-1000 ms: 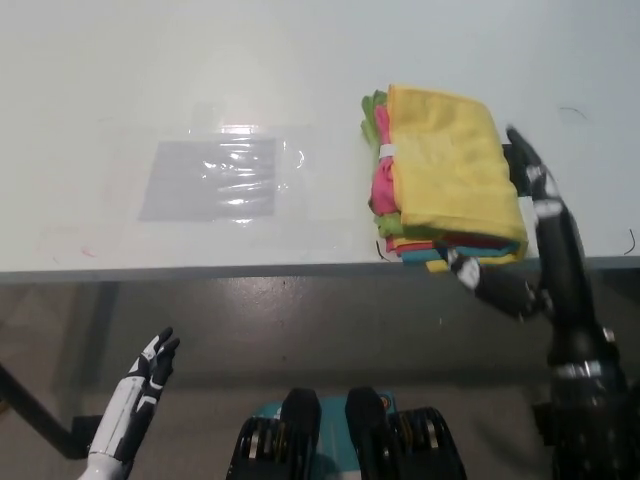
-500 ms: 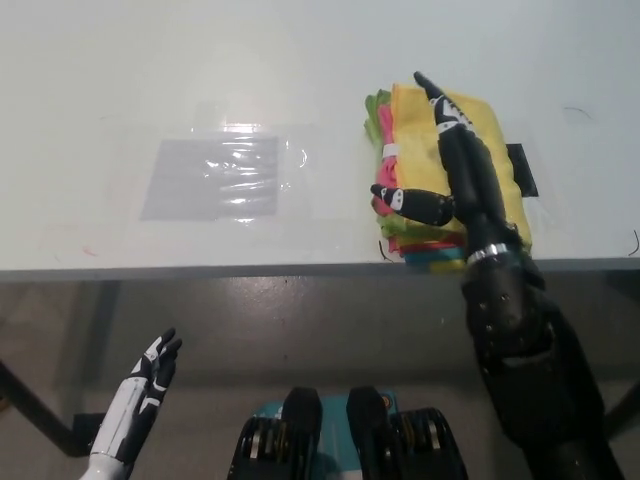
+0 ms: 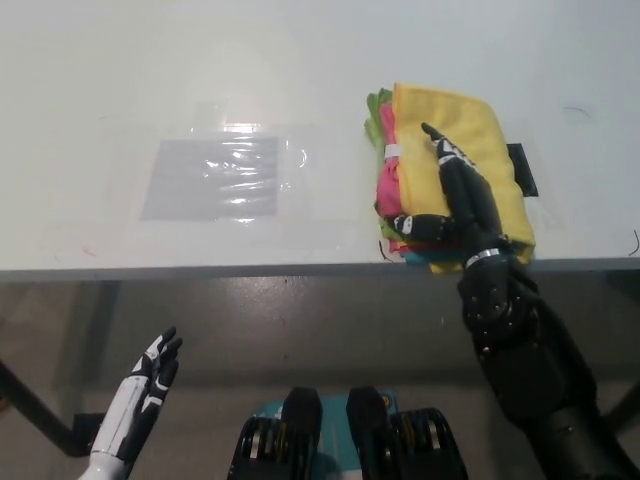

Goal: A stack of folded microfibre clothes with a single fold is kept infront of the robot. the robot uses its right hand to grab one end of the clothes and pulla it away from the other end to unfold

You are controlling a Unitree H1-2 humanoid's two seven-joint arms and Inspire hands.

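Note:
A stack of folded microfibre cloths (image 3: 450,175) lies at the table's front edge, right of centre. Its top cloth is yellow, with pink, green and other colours showing at the left side and front. My black right hand (image 3: 452,200) lies flat on the near half of the yellow cloth, fingers stretched toward the far side and thumb out to the left over the front corner. It holds nothing. My white left hand (image 3: 150,385) hangs below the table edge at the lower left, fingers apart.
A clear plastic sheet (image 3: 215,178) lies flat on the white table (image 3: 150,80) left of the stack. A small black mark (image 3: 522,168) sits on the table just right of the stack. The table's front edge (image 3: 250,268) runs across the picture.
My right hand came from the stack's right side onto its top, reached toward the far edge, then drew back toward the near edge. The left hand has not moved.

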